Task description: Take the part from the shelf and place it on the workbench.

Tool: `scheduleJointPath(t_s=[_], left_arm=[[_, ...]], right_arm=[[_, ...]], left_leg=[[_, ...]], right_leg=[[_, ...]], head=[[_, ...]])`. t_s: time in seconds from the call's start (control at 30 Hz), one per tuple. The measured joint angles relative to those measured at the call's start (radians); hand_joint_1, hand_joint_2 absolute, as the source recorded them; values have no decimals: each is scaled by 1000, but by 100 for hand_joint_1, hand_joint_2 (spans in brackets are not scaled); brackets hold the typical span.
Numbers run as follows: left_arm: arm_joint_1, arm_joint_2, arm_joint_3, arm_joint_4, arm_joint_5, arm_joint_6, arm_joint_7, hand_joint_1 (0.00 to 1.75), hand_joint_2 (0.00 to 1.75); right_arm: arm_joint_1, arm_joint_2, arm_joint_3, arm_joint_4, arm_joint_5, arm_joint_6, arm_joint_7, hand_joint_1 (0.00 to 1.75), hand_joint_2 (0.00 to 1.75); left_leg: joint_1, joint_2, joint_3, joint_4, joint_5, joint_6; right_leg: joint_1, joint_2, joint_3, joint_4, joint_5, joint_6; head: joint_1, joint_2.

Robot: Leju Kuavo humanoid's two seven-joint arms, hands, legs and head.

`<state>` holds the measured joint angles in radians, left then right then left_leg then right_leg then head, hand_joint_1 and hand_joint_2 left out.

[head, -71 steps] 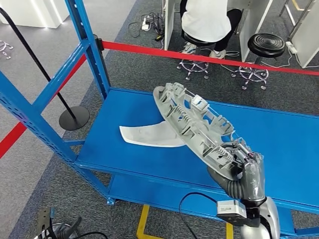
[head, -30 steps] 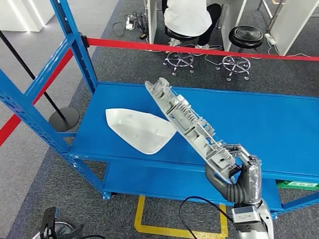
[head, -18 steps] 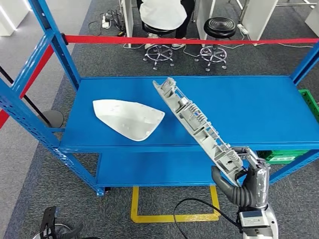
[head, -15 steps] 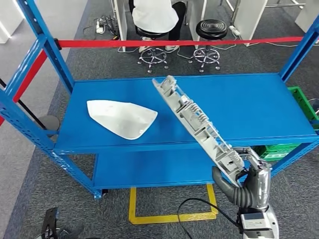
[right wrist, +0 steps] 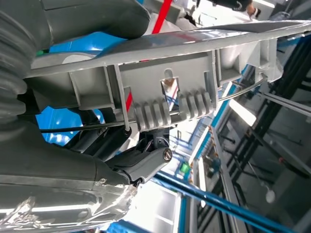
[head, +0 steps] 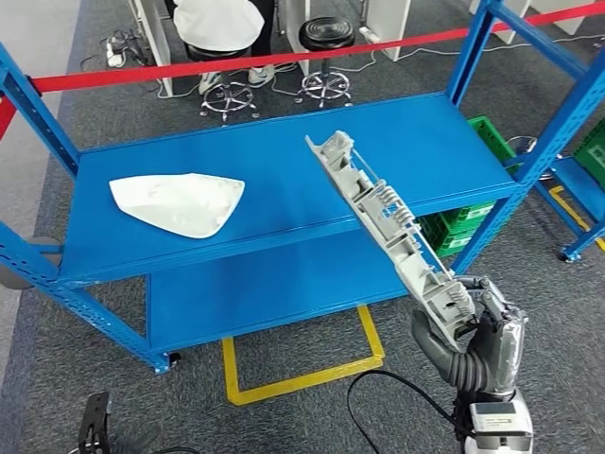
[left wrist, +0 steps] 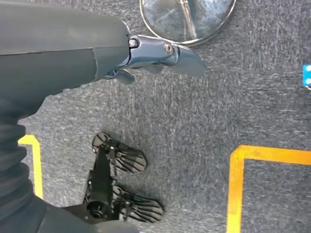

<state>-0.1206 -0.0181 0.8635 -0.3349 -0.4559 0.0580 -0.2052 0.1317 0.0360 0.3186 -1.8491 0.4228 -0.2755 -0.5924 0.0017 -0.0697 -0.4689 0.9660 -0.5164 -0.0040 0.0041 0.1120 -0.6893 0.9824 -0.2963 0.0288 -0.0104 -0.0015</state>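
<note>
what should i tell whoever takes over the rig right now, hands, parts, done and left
Right hand: grips one end of the long grey ribbed part, which slants up over the front edge of the blue shelf.
Left hand: holds nothing, hanging over the carpet.
White curved panel: lies on the shelf's top deck, untouched.
Done: the grey part is picked up, clear of the shelf.
Left: carry it to the workbench and set it down.
</note>
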Motion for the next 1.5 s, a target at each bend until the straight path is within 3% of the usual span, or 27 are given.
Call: scheduleJointPath(t_s=[0.07, 0.13, 0.2, 0.23, 0.27, 0.3, 0.37, 0.43, 0.5, 0.53, 0.6, 0.67, 0.73, 0.8, 0.87, 0.93, 0.97, 1.03, 1.07, 1.13, 1.2, 1.23, 1.27, 1.3, 1.33, 1.43, 1.5], left_arm=[[0, -4, 3, 1, -2, 0, 0, 0, 175], [1, -5, 6, 1, -4, 0, 1, 0, 175], [5, -4, 9, 2, -6, -1, 1, 0, 175], [7, -4, 10, 2, -7, -2, 1, 0, 175], [7, -4, 10, 2, -9, -3, 1, 0, 175], [7, -4, 11, 2, -11, -4, 1, 0, 175], [6, -3, 12, 1, -14, -5, 1, 0, 175], [4, 0, 13, 1, -17, -7, 1, 0, 175], [2, 1, 13, 1, -22, -9, 2, 0, 175], [1, 0, 14, 1, -25, -10, 4, 0, 175], [2, -3, 14, 2, -30, -12, 6, 0, 175], [4, -3, 14, 2, -34, -13, 8, 0, 175], [5, -3, 14, 2, -38, -13, 8, 0, 175], [3, -3, 14, 2, -40, -13, 8, 0, 175], [0, -2, 14, 2, -43, -13, 8, 0, 175], [-4, -1, 14, 2, -45, -13, 8, 0, 175], [-5, -1, 14, 2, -46, -13, 9, 0, 175], [-4, -2, 14, 2, -46, -14, 9, 0, 175], [-5, -3, 14, 2, -46, -15, 10, 0, 175], [-4, -5, 14, 2, -46, -18, 11, 0, 175], [-1, -5, 15, 3, -46, -20, 12, 0, 175], [2, -5, 15, 3, -46, -21, 13, 0, 175], [3, -5, 16, 3, -47, -22, 13, 0, 175], [4, -5, 16, 3, -47, -22, 14, 0, 175], [4, -5, 16, 3, -47, -22, 14, 0, 175], [3, -4, 16, 3, -47, -22, 14, 0, 175], [1, -3, 17, 3, -47, -22, 14, 0, 175]], right_arm=[[5, 1, -4, -2, -2, -1, -3, 175, 175], [8, 1, -9, -4, -2, -3, -3, 175, 175], [7, 2, -14, -5, -2, -5, -4, 175, 175], [7, 2, -18, -7, -1, -7, -4, 175, 175], [7, 2, -22, -9, 0, -10, -4, 175, 175], [7, 2, -26, -13, 1, -13, -4, 175, 175], [5, 3, -32, -25, 3, -19, -5, 175, 175], [0, 5, -34, -38, 11, -25, -8, 175, 175], [-5, 7, -35, -51, 25, -37, -13, 175, 175], [-5, 7, -36, -58, 31, -44, -15, 175, 175], [-9, 7, -38, -70, 39, -56, -16, 175, 175], [-14, 8, -42, -79, 43, -64, -14, 175, 175], [-16, 9, -46, -82, 46, -68, -13, 175, 175], [-16, 9, -48, -83, 46, -70, -12, 175, 175], [-16, 9, -50, -83, 47, -72, -11, 175, 175], [-17, 9, -51, -85, 48, -74, -11, 175, 175], [-17, 9, -51, -87, 48, -75, -11, 175, 175], [-17, 9, -52, -89, 48, -77, -11, 175, 175], [-16, 9, -52, -90, 47, -78, -10, 175, 175], [-15, 9, -51, -92, 44, -79, -6, 175, 175], [-15, 9, -51, -93, 39, -79, -3, 175, 175], [-15, 9, -50, -93, 37, -79, -3, 175, 175], [-14, 9, -50, -93, 35, -79, -2, 175, 175], [-14, 9, -50, -93, 33, -79, -2, 175, 175], [-13, 9, -51, -93, 31, -79, -1, 175, 175], [-14, 9, -51, -94, 29, -79, 0, 175, 175], [-15, 9, -51, -94, 28, -79, 0, 175, 175]], left_leg=[[0, 25, -15, 0, 21, 15], [1, 53, -37, -3, 45, 28], [-1, 79, -64, -1, 68, 33], [-2, 93, -79, 0, 79, 32], [-2, 107, -94, 1, 90, 30], [-2, 121, -109, 2, 101, 28], [-3, 145, -134, 6, 120, 19], [-6, 164, -148, 12, 136, 7], [-6, 184, -152, 12, 153, -4], [-4, 194, -154, 10, 161, -10], [2, 168, -168, 31, 128, -23], [6, 108, -199, 127, 25, -33], [6, 78, -226, 255, -56, -34], [4, 71, -207, 293, -50, -29], [4, 53, -126, 206, -1, -20], [4, 11, -28, 68, 4, -8], [3, -5, 0, 22, -4, -5], [0, 0, 4, -1, -3, 2], [0, 12, -1, -3, 7, 8], [1, 39, -16, -5, 28, 24], [0, 66, -37, -4, 47, 31], [-1, 81, -49, -3, 56, 30], [-1, 96, -60, -1, 64, 29], [-1, 111, -70, 0, 70, 27], [-1, 125, -78, 0, 76, 24], [-4, 162, -92, 2, 89, 10], [-6, 183, -96, 3, 100, 0]], right_leg=[[-3, -6, -13, -1, 0, 13], [-3, -55, -41, 72, -82, 21], [-6, -96, -75, 219, -187, 30], [-9, -103, -82, 282, -210, 35], [-12, -106, -75, 317, -208, 39], [-15, -110, -48, 314, -188, 43], [-18, -137, 61, 203, -155, 47], [-12, -171, 167, 56, -176, 40], [-3, -172, 189, 0, -192, 22], [-2, -162, 177, 2, -182, 11], [-3, -141, 156, -1, -157, -9], [-6, -119, 125, -2, -126, -20], [-6, -93, 88, -1, -96, -24], [-5, -66, 51, 0, -67, -23], [-6, -40, 18, 0, -38, -18], [-5, -17, -8, 0, -10, -9], [-6, -7, -16, -2, 5, -3], [-8, 12, -23, -14, 34, 11], [-8, 8, -27, -17, 35, 17], [-7, -37, -49, 26, -20, 27], [-9, -91, -87, 159, -128, 36], [-11, -100, -102, 234, -167, 40], [-14, -105, -105, 288, -183, 44], [-16, -107, -89, 306, -180, 48], [-18, -112, -53, 281, -164, 50], [-11, -165, 107, 73, -137, 45], [1, -184, 143, 8, -141, 30]], head=[[1, 0], [8, 0], [13, 0], [13, 0], [13, 0], [13, 0], [13, 0], [10, 0], [9, 0], [7, 0], [8, 0], [3, 0], [-2, 0], [-3, 0], [-3, 0], [-3, 0], [-3, 0], [-4, 0], [-4, 0], [3, 0], [10, 0], [10, 0], [10, 0], [10, 0], [10, 0], [9, 0], [8, 0]])
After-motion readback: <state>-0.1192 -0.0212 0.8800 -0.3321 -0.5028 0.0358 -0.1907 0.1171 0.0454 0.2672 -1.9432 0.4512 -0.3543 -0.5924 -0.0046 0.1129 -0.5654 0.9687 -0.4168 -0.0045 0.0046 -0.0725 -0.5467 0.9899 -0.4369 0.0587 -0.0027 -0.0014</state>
